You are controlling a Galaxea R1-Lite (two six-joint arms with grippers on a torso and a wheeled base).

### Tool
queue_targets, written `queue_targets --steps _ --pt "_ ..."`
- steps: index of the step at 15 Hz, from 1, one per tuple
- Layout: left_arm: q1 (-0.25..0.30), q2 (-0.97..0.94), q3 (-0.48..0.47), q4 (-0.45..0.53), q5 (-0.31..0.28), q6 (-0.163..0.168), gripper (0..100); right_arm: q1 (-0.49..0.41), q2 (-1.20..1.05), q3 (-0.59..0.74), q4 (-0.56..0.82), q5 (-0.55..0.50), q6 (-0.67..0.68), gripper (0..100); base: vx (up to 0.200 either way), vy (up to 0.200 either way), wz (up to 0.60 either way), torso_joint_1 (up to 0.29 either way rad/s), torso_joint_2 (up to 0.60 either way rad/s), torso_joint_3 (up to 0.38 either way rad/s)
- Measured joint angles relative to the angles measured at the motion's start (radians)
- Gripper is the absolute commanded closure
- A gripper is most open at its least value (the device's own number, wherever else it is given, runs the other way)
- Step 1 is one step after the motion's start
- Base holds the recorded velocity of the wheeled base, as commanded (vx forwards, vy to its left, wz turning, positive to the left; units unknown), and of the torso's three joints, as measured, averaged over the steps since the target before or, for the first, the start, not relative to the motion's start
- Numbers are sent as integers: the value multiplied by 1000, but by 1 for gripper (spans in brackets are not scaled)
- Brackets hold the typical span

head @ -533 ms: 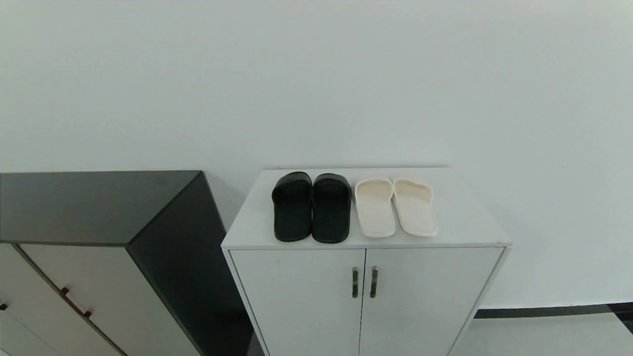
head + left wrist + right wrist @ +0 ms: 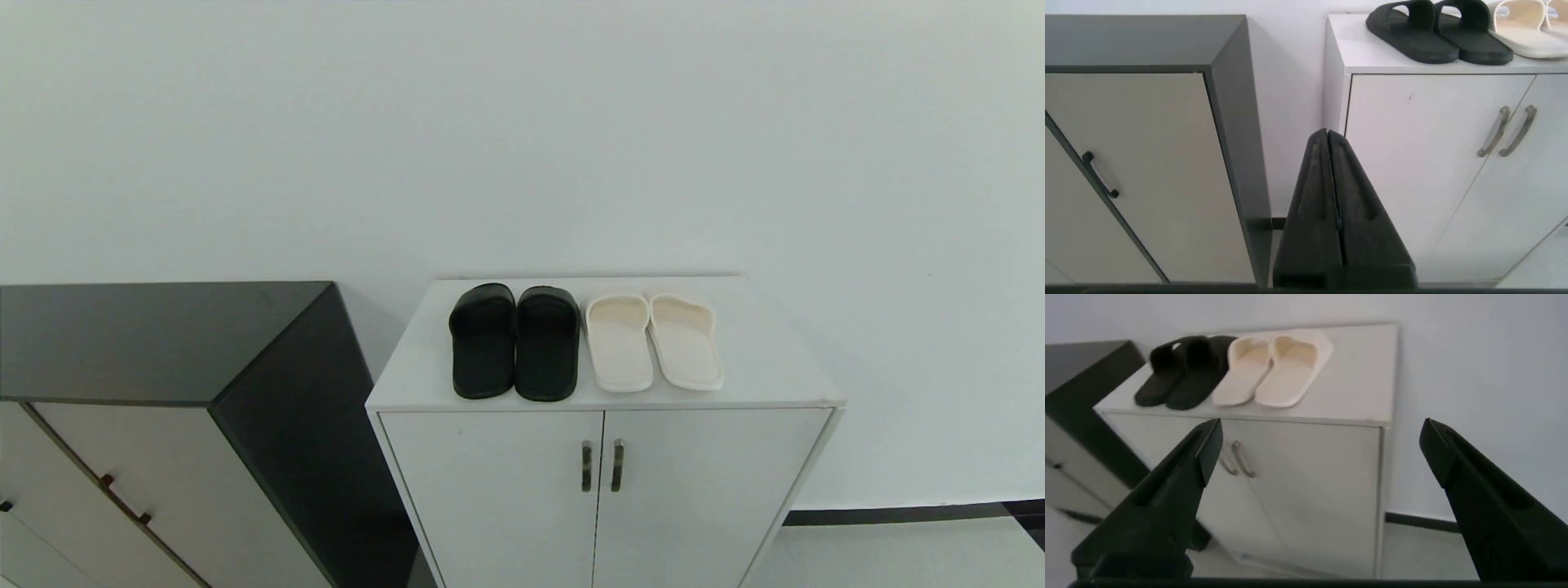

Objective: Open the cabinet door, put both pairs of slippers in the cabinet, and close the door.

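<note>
Parked on top of the white cabinet point(image 2: 490, 490), toes to the wall: black slippers point(image 2: 514, 343) on the left, cream slippers point(image 2: 653, 343) just beside them on the right. Both doors shut, handles point(image 2: 585, 465) paired at the centre seam; dark cabinet point(image 2: 163, 343) alongside on the left. Left gripper point(image 2: 1328, 137) pinched together on nothing, low before the cabinets; right gripper point(image 2: 1321, 429) spread wide, well apart from the doors.

Black slippers point(image 2: 483, 347) and cream slippers point(image 2: 620, 351) lay side by side on the white cabinet point(image 2: 775, 367), whose doors point(image 2: 490, 490) were shut. A dark cabinet point(image 2: 286, 425) stood beside it, on its left.
</note>
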State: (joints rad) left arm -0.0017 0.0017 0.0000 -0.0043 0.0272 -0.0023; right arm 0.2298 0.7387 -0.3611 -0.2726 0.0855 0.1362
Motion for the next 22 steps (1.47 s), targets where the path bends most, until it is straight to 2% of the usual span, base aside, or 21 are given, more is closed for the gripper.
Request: queue_targets --steps 4,7,10,14,22 --pt "0 0 0 0 0 -1 100 322 283 -146 -72 -252 83 0 0 0 0 0 0 0" --pt "0 0 0 0 0 -1 100 441 488 -284 -83 -381 136 0 0 0 0 0 0 0" --pt "0 0 0 0 -1 -3 100 476 675 -412 -108 -462 179 0 0 0 0 0 0 0" --pt "0 0 0 0 0 -3 100 483 888 -519 -232 -571 180 0 0 0 0 0 0 0" --pt "0 0 0 0 0 -2 100 445 1207 -757 -271 -644 109 0 0 0 0 0 0 0"
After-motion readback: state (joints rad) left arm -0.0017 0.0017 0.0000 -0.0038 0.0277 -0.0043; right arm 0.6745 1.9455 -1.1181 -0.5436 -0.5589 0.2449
